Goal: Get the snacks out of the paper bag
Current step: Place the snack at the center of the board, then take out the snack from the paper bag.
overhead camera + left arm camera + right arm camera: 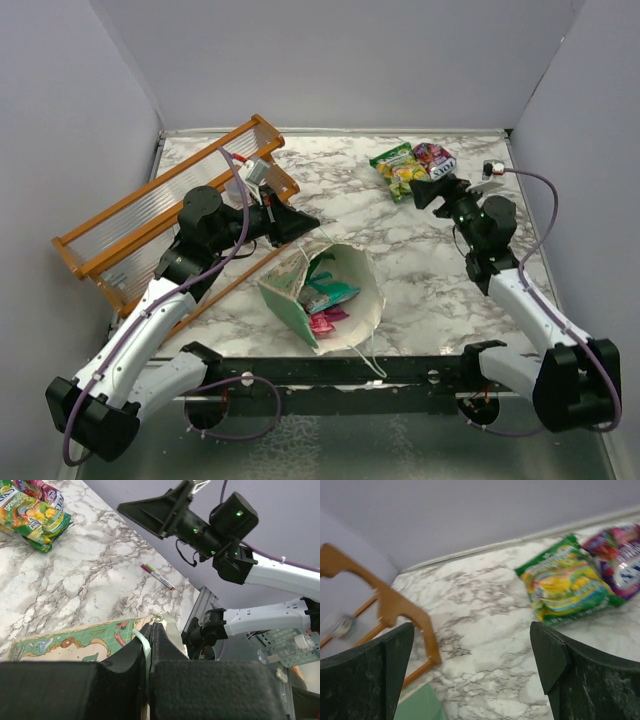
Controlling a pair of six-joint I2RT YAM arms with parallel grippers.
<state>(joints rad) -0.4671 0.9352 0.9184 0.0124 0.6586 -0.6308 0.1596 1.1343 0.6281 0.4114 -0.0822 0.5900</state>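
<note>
Top view, paper bag [362,275]: tipped over at mid desk [340,190], mouth gaping toward the near right, cream lining showing.
Top view, left end effector [303,226]: at the bag's upper rim, just beside the orange wooden rack [120,225].
Top view, packets inside: teal packet [333,293] and pink packet [326,321] lying in the mouth; any others hidden beneath.
Top view, packets out: green packet [398,170] and purple packet [437,157], touching, at the far right of the desk.
Top view, right end effector [428,192]: just on the near side of those two packets, well apart from the bag.
Left wrist view, left end effector [151,630]: pinched tight on the thin cord handle of the paper bag [75,642], holding the mouth up.
Left wrist view, pen [157,576]: flat on the marble, apart from the bag.
Right wrist view, right end effector [470,637]: spread wide, nothing held, green packet [565,587] ahead.
Handling, packets: likely light, crinkly, slippery foil, easily crushed.
Handling, hold: probably best a pinch on a sealed edge or corner of the teal packet, uppermost in the mouth.
Handling, bag: soft paper, likely to sag or tear if pulled hard at the rim.
</note>
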